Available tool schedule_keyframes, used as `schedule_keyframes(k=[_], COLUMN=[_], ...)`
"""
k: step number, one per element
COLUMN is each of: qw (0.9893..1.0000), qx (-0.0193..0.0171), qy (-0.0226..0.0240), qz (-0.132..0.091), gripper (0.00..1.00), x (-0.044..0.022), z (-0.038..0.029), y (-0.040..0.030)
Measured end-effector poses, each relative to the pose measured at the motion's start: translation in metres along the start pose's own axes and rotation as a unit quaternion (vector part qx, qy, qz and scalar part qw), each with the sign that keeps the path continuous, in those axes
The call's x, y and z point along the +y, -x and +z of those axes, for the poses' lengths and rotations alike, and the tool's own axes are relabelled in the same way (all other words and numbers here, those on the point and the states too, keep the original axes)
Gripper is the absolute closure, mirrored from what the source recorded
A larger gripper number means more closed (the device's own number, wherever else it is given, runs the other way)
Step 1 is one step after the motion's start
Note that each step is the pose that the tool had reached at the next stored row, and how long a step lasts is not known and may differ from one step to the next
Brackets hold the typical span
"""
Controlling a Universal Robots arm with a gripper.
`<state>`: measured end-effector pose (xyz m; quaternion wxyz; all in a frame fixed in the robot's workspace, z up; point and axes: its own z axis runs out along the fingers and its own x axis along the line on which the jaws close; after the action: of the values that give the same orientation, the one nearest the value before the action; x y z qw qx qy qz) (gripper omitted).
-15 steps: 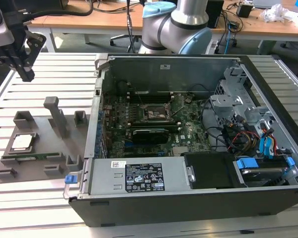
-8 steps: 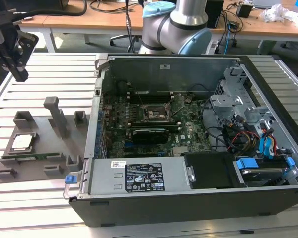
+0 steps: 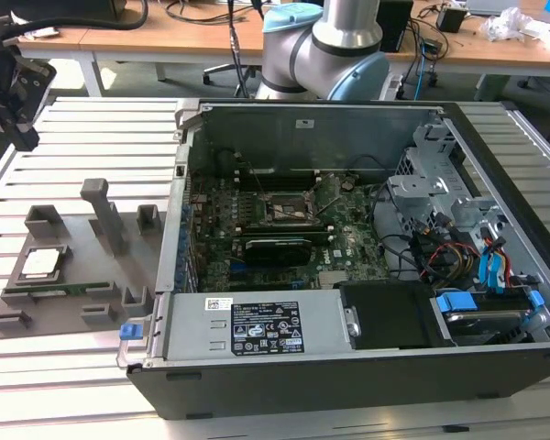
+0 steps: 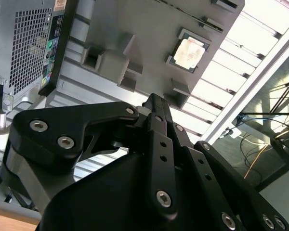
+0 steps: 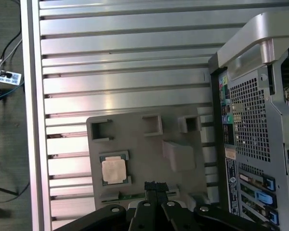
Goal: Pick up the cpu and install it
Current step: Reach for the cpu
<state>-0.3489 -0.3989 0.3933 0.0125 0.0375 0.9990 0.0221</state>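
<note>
The cpu [image 3: 38, 263], a small silver-topped square chip, lies flat in a recess of the grey holder plate [image 3: 87, 270] on the slatted table, at the exterior view's left. Both wrist views show the cpu [image 4: 189, 52] [image 5: 113, 170] from above, bare and untouched. My gripper [image 3: 20, 137] hangs high over the table's far left corner, well above the holder plate. Its black fingers [image 5: 156, 186] are pressed together with nothing between them, and they meet at a point [image 4: 154, 99]. The motherboard's dark square socket [image 3: 289, 213] sits inside the open computer case [image 3: 348, 385].
A long green memory stick [image 5: 130, 196] lies in a slot of the holder plate beside the cpu. Upright grey posts [image 3: 105, 215] rise from the plate. The case's metal wall [image 3: 179, 229] stands right next to the plate. Cables and drive bays [image 3: 467, 247] crowd the case's right side.
</note>
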Motion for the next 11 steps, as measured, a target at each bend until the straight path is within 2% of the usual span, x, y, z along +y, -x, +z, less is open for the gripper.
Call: schedule_keyframes(k=[11], qw=[1.0], qx=[0.0], qy=[0.0], qz=[0.0], gripper=[0.89], x=[-0.0015], z=[-0.0005], y=[-0.0196])
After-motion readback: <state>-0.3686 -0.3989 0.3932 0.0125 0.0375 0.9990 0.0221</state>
